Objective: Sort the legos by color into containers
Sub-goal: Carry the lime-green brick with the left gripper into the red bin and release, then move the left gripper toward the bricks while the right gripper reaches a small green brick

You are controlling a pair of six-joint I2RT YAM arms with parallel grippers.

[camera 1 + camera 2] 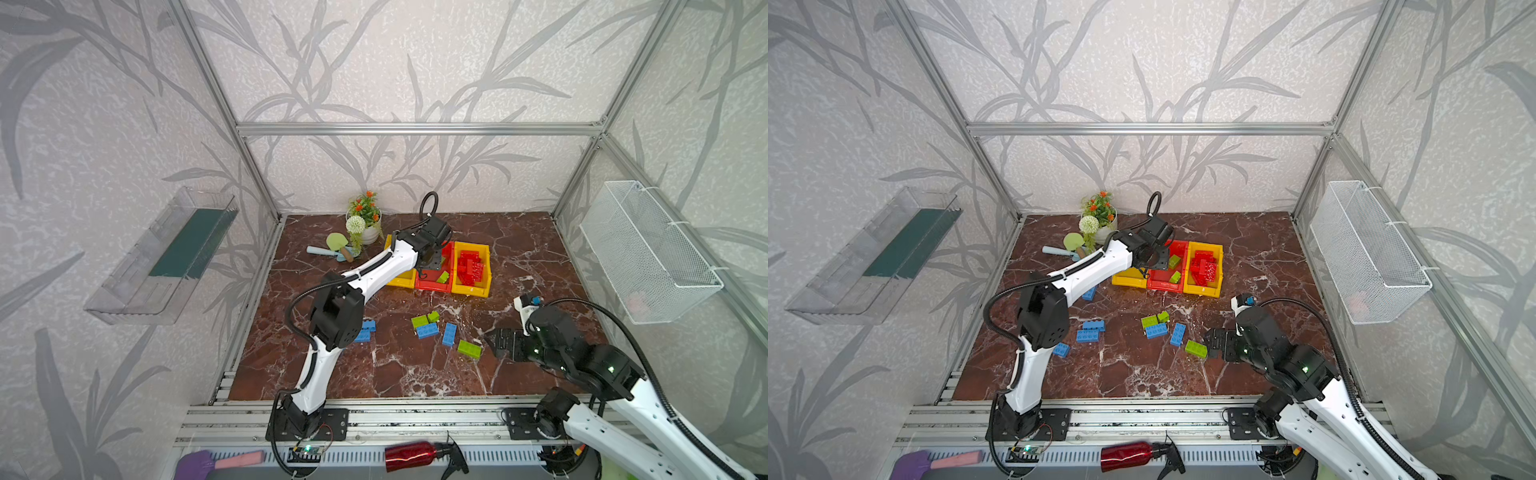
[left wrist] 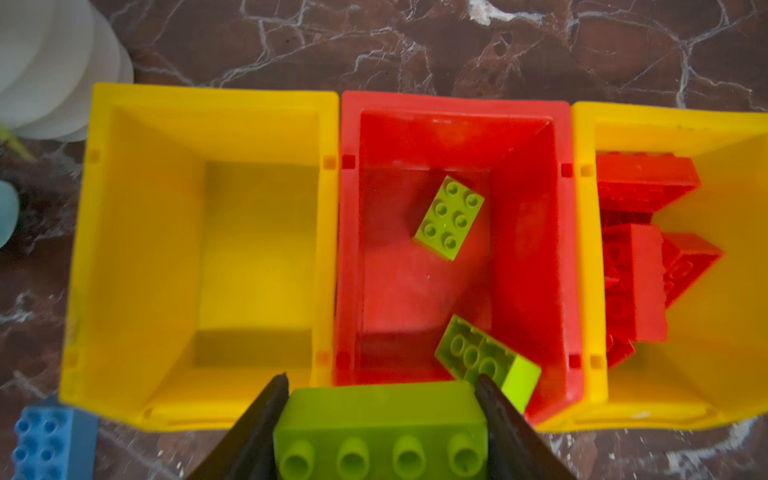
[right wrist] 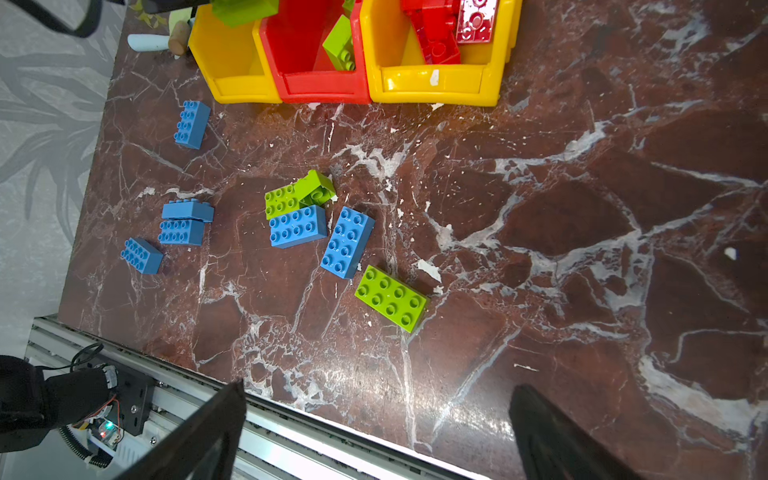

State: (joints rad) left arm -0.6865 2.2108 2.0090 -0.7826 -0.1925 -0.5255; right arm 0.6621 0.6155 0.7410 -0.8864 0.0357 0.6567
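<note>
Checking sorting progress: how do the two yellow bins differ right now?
The left yellow bin is empty; the right yellow bin holds a pile of red bricks. In both top views the left arm covers part of the left yellow bin; the right yellow bin shows fully. Both share shape and flank the red bin.

containers: yellow, red, yellow | legos: red, blue, lime | tabletop: brown marble, white veins

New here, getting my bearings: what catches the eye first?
The left gripper holds a lime green brick above the bins; two green bricks lie in the red bin. The yellow bin on the right is heaped with red bricks, while blue and green bricks lie scattered on the marble table.
</note>
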